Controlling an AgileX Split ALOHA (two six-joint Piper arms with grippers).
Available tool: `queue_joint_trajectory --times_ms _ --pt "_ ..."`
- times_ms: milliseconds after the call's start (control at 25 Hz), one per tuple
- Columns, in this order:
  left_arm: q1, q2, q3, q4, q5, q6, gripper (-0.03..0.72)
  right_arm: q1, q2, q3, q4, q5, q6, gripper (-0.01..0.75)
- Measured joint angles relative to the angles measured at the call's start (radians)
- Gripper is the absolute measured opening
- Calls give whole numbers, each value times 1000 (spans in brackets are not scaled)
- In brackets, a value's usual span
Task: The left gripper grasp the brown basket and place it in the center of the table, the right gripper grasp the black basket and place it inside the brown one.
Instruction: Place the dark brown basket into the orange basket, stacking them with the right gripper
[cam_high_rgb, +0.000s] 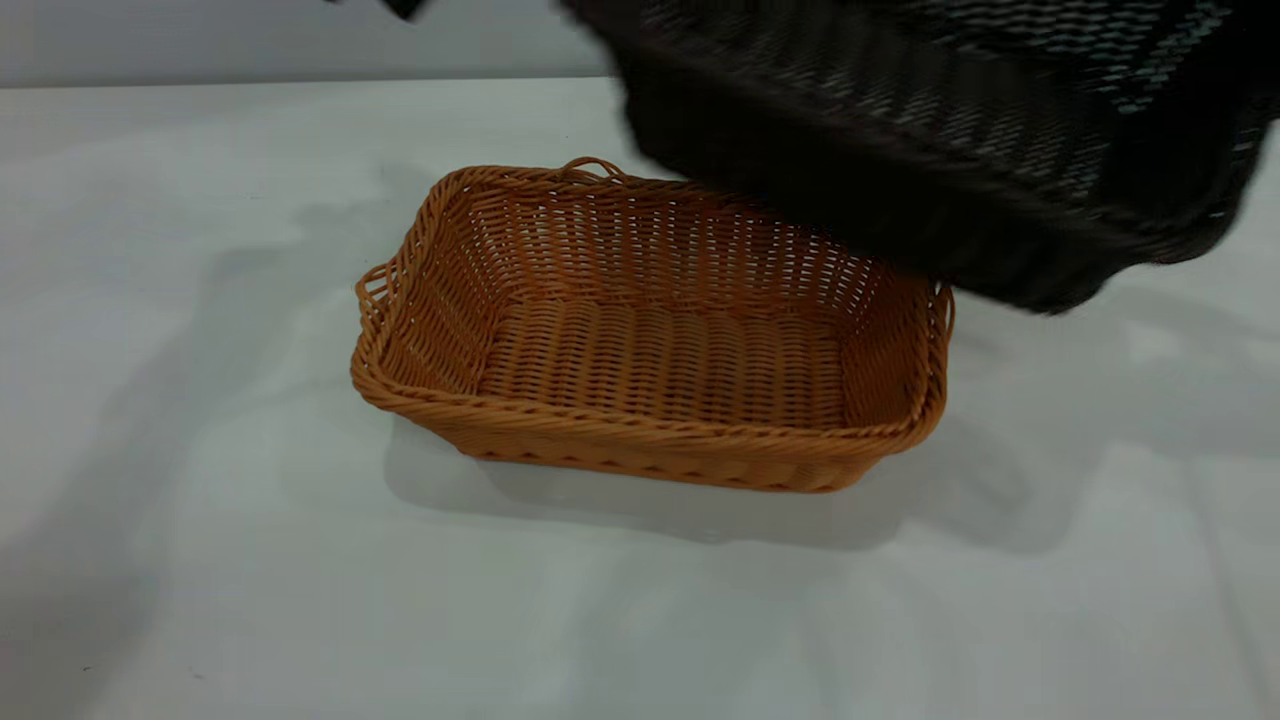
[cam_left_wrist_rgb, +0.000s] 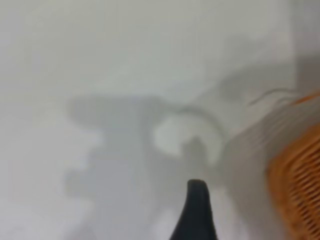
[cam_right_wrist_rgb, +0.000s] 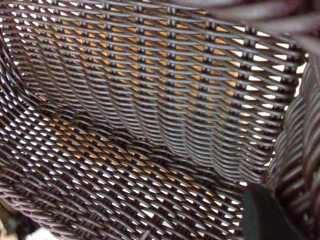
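Right gripper shows only as a dark, smooth finger at the lower right of its wrist view; whether it clamps the black basket I cannot tell. That dark woven basket hangs tilted at upper right, overlapping the brown basket, a rectangular wicker tray with braided rim, centred on the smooth pale table. Left gripper hovers beside it, state unclear.

Lab-like; bare pale table
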Motion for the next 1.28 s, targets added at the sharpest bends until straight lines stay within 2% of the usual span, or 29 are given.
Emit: queue_joint_trajectory --times_ms 200,520,840,1280 --pt "59 -2 0 -6 9 -5 572 175 0 0 0 -64 70 81" --pt "60 -2 0 -13 10 2 572 322 50 0 2 -173 96 81" --pt "59 -2 0 -13 9 2 572 342 110 -2 -16 -227 98 81" --pt "59 -2 0 -13 8 2 572 343 111 -2 -36 -262 7 91"
